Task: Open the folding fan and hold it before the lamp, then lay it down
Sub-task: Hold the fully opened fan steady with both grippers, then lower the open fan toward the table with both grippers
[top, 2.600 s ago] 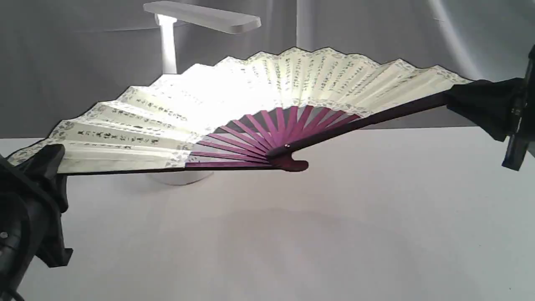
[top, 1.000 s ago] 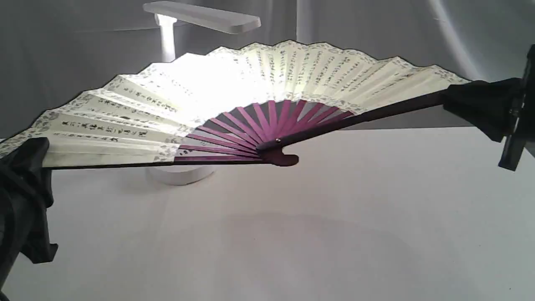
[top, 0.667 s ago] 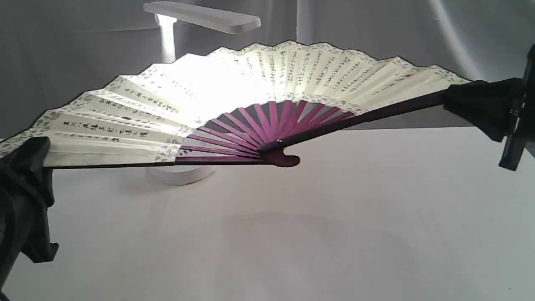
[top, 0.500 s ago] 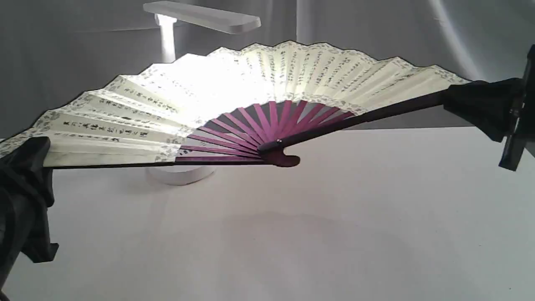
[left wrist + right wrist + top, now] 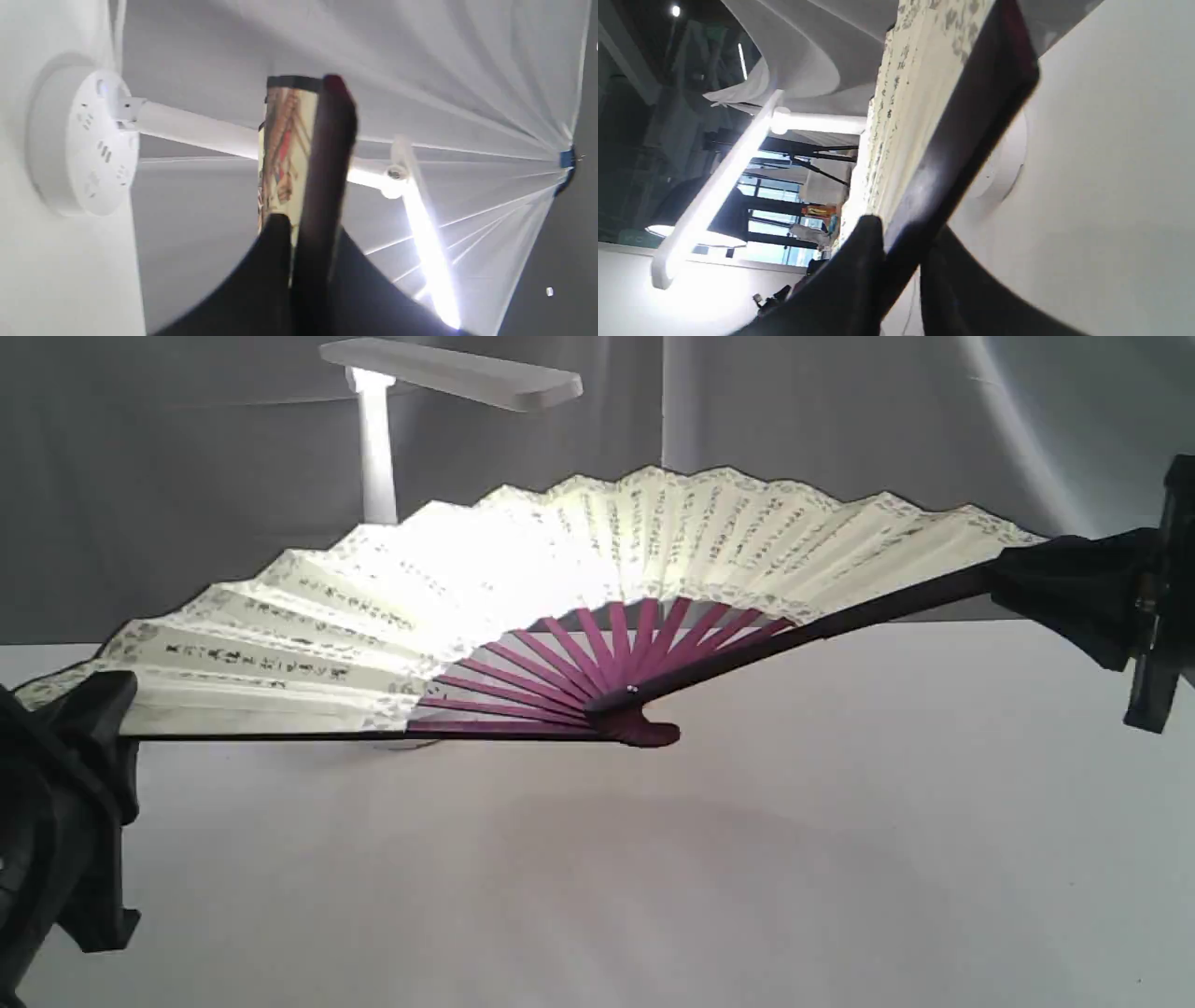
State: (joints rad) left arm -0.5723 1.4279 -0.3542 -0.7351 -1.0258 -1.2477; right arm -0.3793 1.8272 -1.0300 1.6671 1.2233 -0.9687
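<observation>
While both arms held it spread, the folding fan (image 5: 597,551) hung over the white table (image 5: 747,896), in front of the lamp (image 5: 448,373), which stood toward 11 o'clock in the exterior view. The left gripper (image 5: 93,709) was clamped on the guard at the fan's 9 o'clock end. The left wrist view showed this gripper (image 5: 299,233) closed with both fingers against the dark guard of the fan (image 5: 327,154). The right gripper (image 5: 1027,574) was clamped on the other guard at the 2 o'clock end, which sat higher than the left end. The right wrist view showed that gripper (image 5: 901,238) closed on the guard of the fan (image 5: 915,93).

The maroon ribs (image 5: 597,663) radiated from the pivot (image 5: 644,733) at the fan's 6 o'clock. The pivot appeared to sit just above the table, though contact could not be ruled out. The lamp was lit, and its light glowed through the paper between 10 and 12 o'clock. Its stem rose behind the fan's top edge. Its round base (image 5: 79,140) rested on the table.
</observation>
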